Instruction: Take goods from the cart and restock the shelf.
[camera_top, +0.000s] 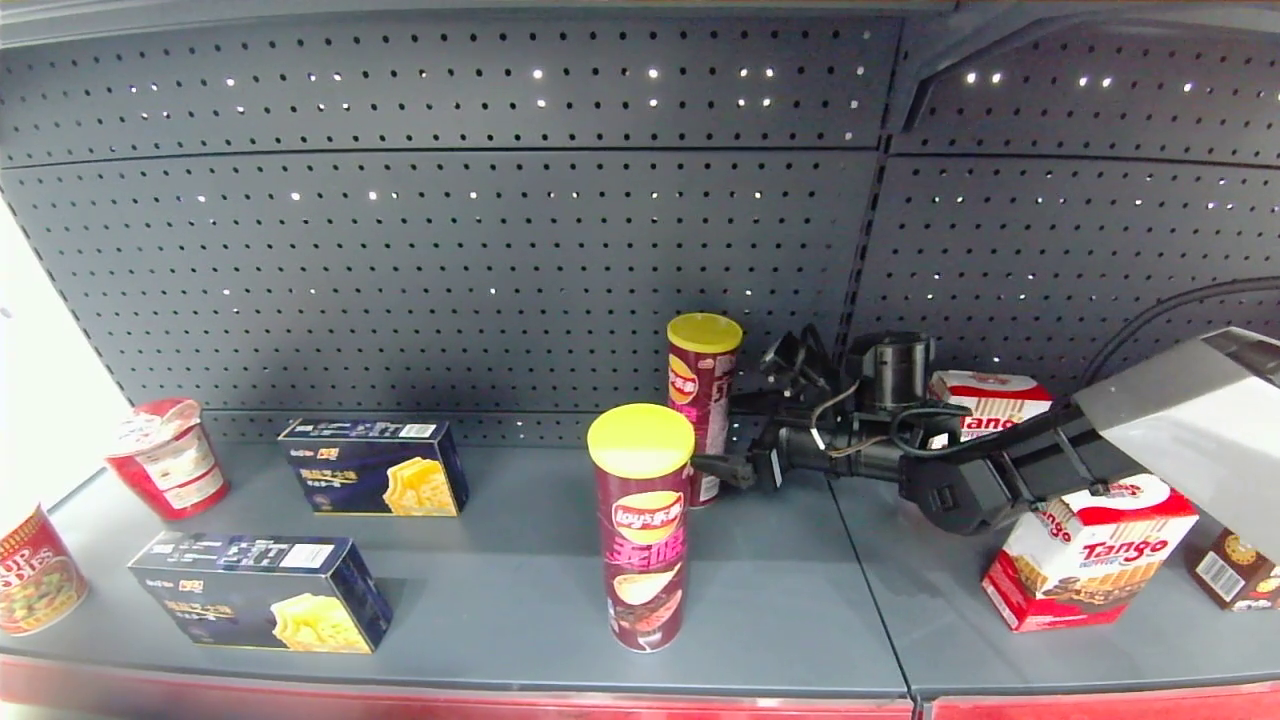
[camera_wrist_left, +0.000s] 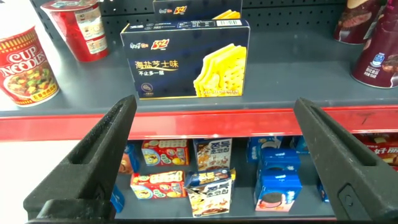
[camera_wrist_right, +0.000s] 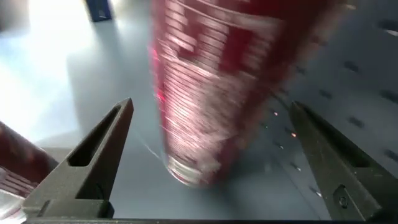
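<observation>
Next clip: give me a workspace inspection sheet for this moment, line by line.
Surface: grey shelf, red front edge.
Job's things: front chip can and rear chip can, both upright.
Clutter: two cracker boxes, cup noodles, wafer boxes.
Tools: right tool open around rear chip can; left tool open, empty, before the shelf edge.
Cables: black cable along right arm.
Surroundings: pegboard back wall; stocked lower shelf.
</observation>
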